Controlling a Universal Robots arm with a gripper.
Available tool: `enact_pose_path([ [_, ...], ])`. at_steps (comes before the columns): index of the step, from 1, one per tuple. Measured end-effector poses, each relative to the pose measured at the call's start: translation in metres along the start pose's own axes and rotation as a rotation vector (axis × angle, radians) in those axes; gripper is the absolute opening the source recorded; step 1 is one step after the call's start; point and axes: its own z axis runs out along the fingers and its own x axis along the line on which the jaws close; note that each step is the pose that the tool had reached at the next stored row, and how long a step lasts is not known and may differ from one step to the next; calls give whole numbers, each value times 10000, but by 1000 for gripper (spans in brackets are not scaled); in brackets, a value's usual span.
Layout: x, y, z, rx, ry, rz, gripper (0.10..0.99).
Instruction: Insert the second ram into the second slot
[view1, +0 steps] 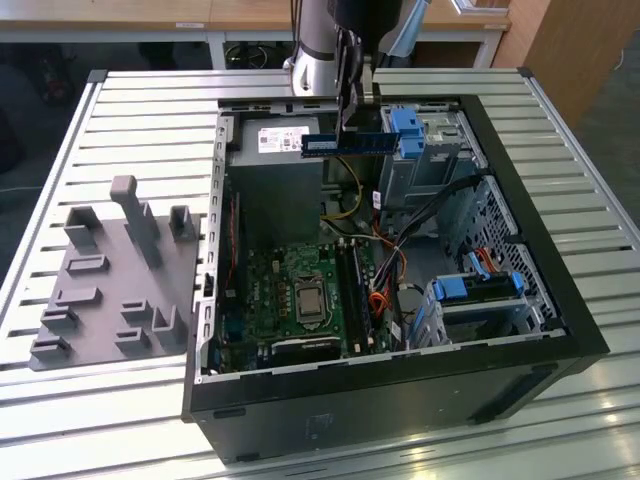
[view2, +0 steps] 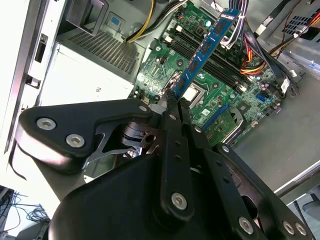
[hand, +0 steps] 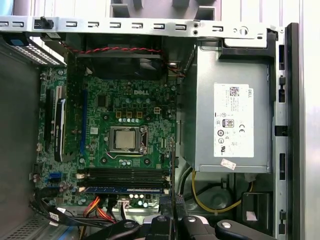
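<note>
The second ram (view1: 320, 146) is a thin blue stick with dark chips. It hangs level over the open computer case, above the gap beside the power supply, with my gripper (view1: 346, 125) shut on it. In the second wrist view the ram (view2: 206, 46) juts out from my gripper (view2: 175, 97) over the green motherboard (view2: 165, 70). The dark memory slots (hand: 125, 174) lie beside the processor socket (hand: 125, 139). A blue stick (hand: 125, 190) sits in the slot nearest the cables. The slots also show in the exterior view (view1: 355, 290), well below the held stick.
The grey power supply (hand: 230, 120) fills one end of the case. Drive bays with light-blue latches (view1: 410, 125) (view1: 480, 290) line the exterior view's right. Orange and black cables (view1: 385, 290) run beside the slots. A grey fixture with pegs (view1: 110, 290) stands on the slatted table.
</note>
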Motion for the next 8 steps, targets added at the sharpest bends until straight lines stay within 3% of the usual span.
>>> enact_pose_path([
  [8,0,0,1,3,-6,142,137],
])
